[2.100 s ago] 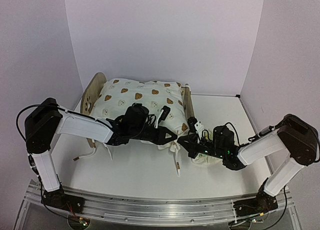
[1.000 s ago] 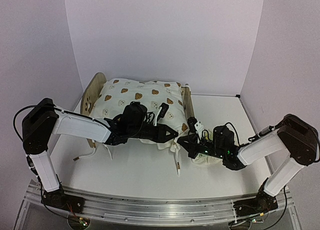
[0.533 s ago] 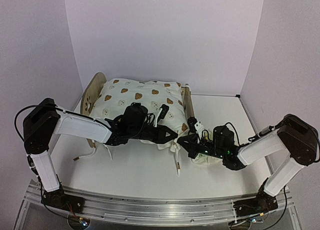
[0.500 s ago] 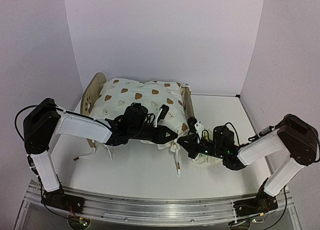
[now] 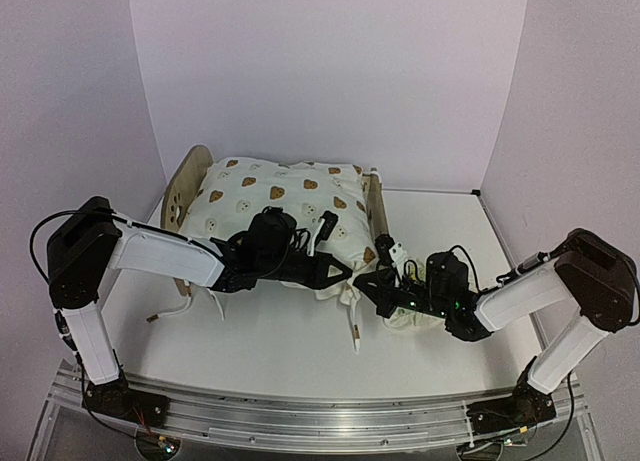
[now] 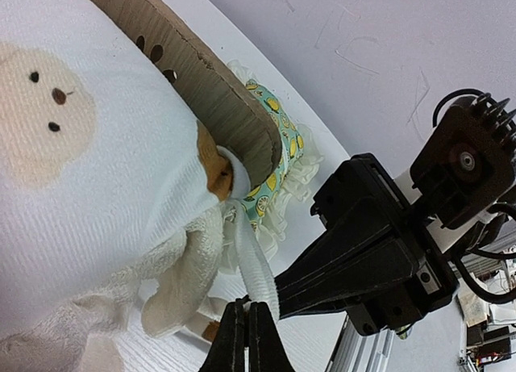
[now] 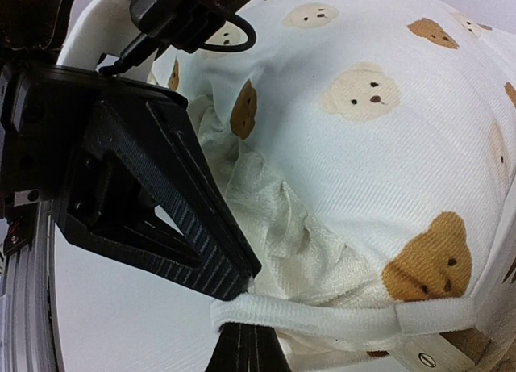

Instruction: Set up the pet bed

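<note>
The pet bed (image 5: pixel 376 209) is lying on the worktop (image 5: pixel 280 346) behind and to the left of both sets of jaws. Its headboard (image 5: pixel 182 186) is standing farthest left, and the bear-print cushion (image 5: pixel 275 196) is filling the bed. The left arm (image 5: pixel 165 251) is reaching along the cushion's near edge. The left jaws are sitting just off the bed's near right corner, with the wooden end rail (image 6: pixel 201 89) just above them in the left wrist view.

Nothing is looking different from half a second ago, and against two seconds ago the left arm's elbow is sitting only very slightly shifted.

The left jaws are pressed together, pinching a white cushion tie (image 6: pixel 256 279). The right jaws are nearly touching them tip to tip. They are also closed, pinching a tie strip (image 7: pixel 322 319) that is running under the cushion's corner. Just right of both, the lemon-print pillow (image 6: pixel 278 146) is lying beside the rail's outer face, beneath the right arm (image 5: pixel 510 296).
</note>
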Tool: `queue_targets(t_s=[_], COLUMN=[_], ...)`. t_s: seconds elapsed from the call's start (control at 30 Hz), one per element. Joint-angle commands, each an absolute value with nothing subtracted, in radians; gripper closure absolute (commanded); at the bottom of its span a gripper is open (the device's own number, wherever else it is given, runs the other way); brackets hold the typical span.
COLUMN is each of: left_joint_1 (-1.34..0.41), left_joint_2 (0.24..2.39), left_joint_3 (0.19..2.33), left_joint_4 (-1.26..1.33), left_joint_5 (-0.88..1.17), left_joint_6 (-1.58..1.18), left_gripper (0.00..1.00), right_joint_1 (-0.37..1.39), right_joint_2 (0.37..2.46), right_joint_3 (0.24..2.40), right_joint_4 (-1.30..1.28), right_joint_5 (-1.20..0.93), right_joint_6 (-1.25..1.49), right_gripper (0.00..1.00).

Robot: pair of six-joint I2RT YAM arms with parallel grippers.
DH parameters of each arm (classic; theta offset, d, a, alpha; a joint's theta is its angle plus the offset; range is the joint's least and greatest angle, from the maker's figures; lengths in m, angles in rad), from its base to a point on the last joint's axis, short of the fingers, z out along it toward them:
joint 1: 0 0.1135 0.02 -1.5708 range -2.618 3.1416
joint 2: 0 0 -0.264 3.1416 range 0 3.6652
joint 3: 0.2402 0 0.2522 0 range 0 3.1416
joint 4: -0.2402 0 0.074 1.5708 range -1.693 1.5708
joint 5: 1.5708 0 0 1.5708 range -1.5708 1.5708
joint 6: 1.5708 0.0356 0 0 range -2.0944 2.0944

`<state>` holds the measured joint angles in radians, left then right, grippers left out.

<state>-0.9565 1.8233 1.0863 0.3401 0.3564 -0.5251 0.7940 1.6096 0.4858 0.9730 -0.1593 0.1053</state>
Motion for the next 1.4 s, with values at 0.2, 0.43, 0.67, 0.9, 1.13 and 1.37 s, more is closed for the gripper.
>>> queue_targets(t_s=[0.2, 0.43, 0.67, 0.9, 1.13, 1.37], left_joint_1=[-0.957, -0.957, -0.958, -0.957, -0.957, -0.957], left_joint_2=[1.802, 1.818, 1.813, 1.812, 1.813, 1.806], left_joint_3=[1.115, 1.115, 1.112, 1.105, 1.106, 1.148], left_joint_4=[0.363, 0.398, 0.403, 0.410, 0.419, 0.362], left_joint_5=[0.337, 0.358, 0.367, 0.372, 0.377, 0.350], left_joint_6=[-0.515, -0.526, -0.533, -0.535, -0.539, -0.511], left_gripper=[1.00, 1.00, 1.00, 1.00, 1.00, 1.00], right_joint_1=[0.794, 0.907, 0.977, 0.977, 0.977, 0.977], right_joint_2=[1.377, 1.340, 1.551, 1.669, 1.714, 1.574], right_joint_3=[0.454, 0.523, 0.601, 0.632, 0.622, 0.530], right_joint_4=[0.653, 0.301, 0.315, 0.400, 0.459, 0.403], right_joint_5=[-0.016, 0.077, 0.147, 0.164, 0.166, 0.246], right_joint_6=[0.271, 0.349, 0.361, 0.344, 0.353, 0.394], right_gripper=[0.24, 0.24, 0.31, 0.46, 0.83, 1.00])
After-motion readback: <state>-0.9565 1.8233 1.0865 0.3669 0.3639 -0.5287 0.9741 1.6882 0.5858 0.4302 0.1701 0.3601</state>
